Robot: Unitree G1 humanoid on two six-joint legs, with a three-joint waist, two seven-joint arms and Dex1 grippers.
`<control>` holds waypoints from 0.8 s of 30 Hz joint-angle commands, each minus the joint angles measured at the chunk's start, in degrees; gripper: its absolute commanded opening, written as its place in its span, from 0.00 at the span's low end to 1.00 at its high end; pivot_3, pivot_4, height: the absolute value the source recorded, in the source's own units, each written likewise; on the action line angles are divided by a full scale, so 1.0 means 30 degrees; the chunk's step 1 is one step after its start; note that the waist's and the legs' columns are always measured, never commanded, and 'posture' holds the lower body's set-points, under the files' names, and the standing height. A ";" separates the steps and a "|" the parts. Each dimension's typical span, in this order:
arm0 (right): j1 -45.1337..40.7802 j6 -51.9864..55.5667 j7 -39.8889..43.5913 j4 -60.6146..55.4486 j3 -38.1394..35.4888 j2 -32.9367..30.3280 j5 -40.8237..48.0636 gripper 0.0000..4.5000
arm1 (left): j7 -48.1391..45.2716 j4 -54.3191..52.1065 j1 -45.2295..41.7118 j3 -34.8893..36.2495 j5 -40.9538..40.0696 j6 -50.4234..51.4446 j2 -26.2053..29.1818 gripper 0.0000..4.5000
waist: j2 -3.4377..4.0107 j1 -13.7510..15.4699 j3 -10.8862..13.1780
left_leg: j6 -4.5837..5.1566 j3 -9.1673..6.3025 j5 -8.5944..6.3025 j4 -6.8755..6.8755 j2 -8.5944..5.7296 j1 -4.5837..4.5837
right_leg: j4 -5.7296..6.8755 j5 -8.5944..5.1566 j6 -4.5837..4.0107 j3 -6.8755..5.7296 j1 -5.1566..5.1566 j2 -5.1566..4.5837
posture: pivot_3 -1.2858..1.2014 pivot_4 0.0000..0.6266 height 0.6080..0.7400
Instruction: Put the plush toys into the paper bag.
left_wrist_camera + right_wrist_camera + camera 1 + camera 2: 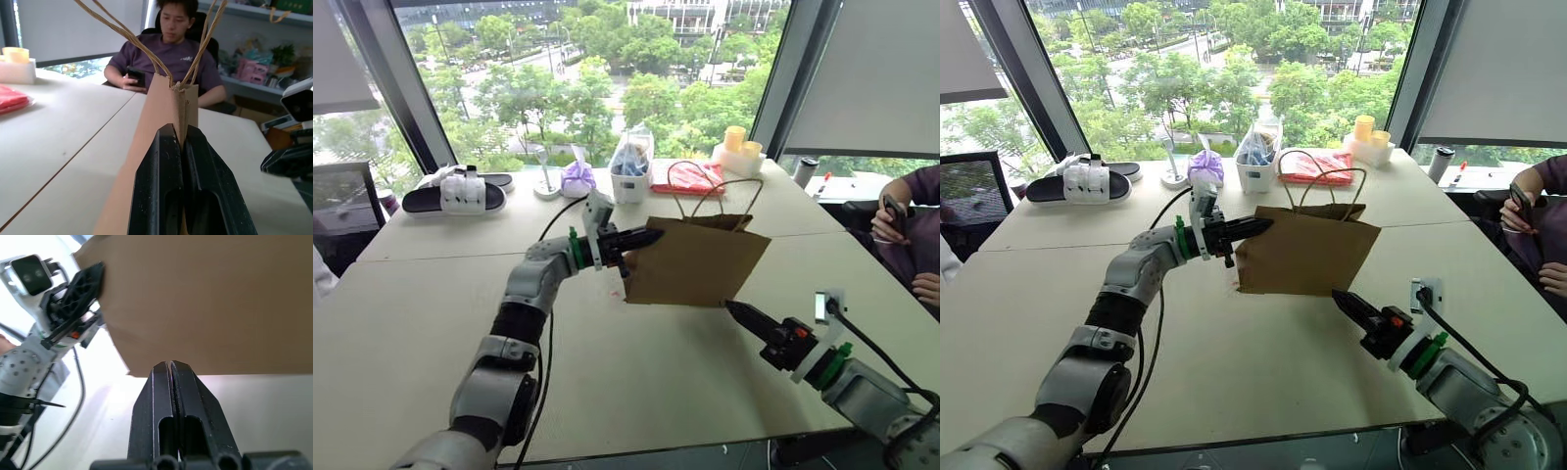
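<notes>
The brown paper bag (pixel 700 259) hangs tilted just above the middle of the white table (pixel 431 323), its cord handles (pixel 705 191) looping upward. My left gripper (pixel 651 235) is shut on the bag's upper left edge; in the left wrist view its fingers (pixel 161 176) pinch the folded paper (pixel 168 105). My right gripper (pixel 736 311) is shut and holds nothing, just below and apart from the bag's lower right corner. In the right wrist view the bag's side (pixel 210 298) fills the space ahead of it. The plush toys are out of view.
Along the far edge lie black-and-white sandals (pixel 460 193), a purple pouch (pixel 578 178), a clear plastic bag (pixel 631 162), a red packet (pixel 690 178) and yellow cups (pixel 741 147). A person (pixel 911 225) sits at the right with a phone. A camera (pixel 824 305) sits on my right arm.
</notes>
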 commanded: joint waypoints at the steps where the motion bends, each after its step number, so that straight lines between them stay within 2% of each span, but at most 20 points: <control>1: -0.0275 -0.0439 0.0119 -0.0094 -0.0365 -0.0124 0.0394 0.00 | -0.1061 0.2502 -0.1180 0.0214 0.0882 -0.1879 0.1490 0.02 | 0.0000 0.0000 0.0000 | 0.0000 0.0006 0.0000 0.0001 0.0000 0.0005 | 0.0003 0.0000 0.0000 0.0001 0.0001 0.0002 | 0.52 0.24 1.00; 8: -0.0888 -0.0580 -0.0170 0.0231 0.0472 0.0366 0.0106 0.00 | -0.2098 0.6580 -0.2619 -0.0092 0.2255 -0.4553 0.2147 0.02 | -0.0008 0.0148 0.0001 | -0.0001 -0.0007 0.0000 0.0010 -0.0007 -0.0022 | -0.0035 -0.0001 0.0002 -0.0007 0.0017 -0.0003 | 0.52 0.24 1.00; 11: -0.1042 -0.0662 -0.0238 0.0331 0.0774 0.0460 -0.0032 0.00 | -0.2057 0.7678 -0.3052 -0.0071 0.2768 -0.5690 0.2035 0.21 | -0.0009 0.0109 0.0001 | -0.0001 -0.0007 0.0000 0.0008 -0.0008 -0.0027 | -0.0038 -0.0001 0.0002 -0.0007 0.0015 -0.0006 | 0.52 0.24 1.00; 17: -0.0782 -0.0432 -0.0021 -0.0027 0.0977 0.0016 -0.0029 0.00 | -0.2010 0.7481 -0.2941 0.0178 0.3053 -0.6286 0.2386 0.86 | -0.0009 0.0059 0.0001 | 0.0001 -0.0007 -0.0001 0.0002 -0.0006 -0.0025 | -0.0034 0.0000 0.0002 -0.0007 0.0010 -0.0005 | 0.52 0.24 1.00; 19: -0.0620 -0.0324 0.0112 -0.0266 0.0923 -0.0258 0.0038 0.00 | -0.2283 0.6345 -0.2410 0.0415 0.2725 -0.5498 0.2884 0.86 | -0.0009 0.0000 0.0001 | 0.0002 -0.0008 -0.0001 0.0000 -0.0004 -0.0026 | -0.0027 0.0000 0.0002 -0.0007 0.0004 -0.0004 | 0.52 0.24 1.00; 24: -0.0165 0.0334 0.1241 -0.1126 0.0852 -0.1966 0.0321 0.00 | -0.1806 -0.2198 0.2975 0.2273 0.0096 0.1216 0.6354 0.86 | 0.0014 -0.0510 -0.0005 | 0.0073 -0.0001 -0.0042 -0.0031 0.0052 0.0012 | 0.0104 -0.0001 0.0001 0.0011 -0.0053 0.0001 | 0.52 0.24 1.00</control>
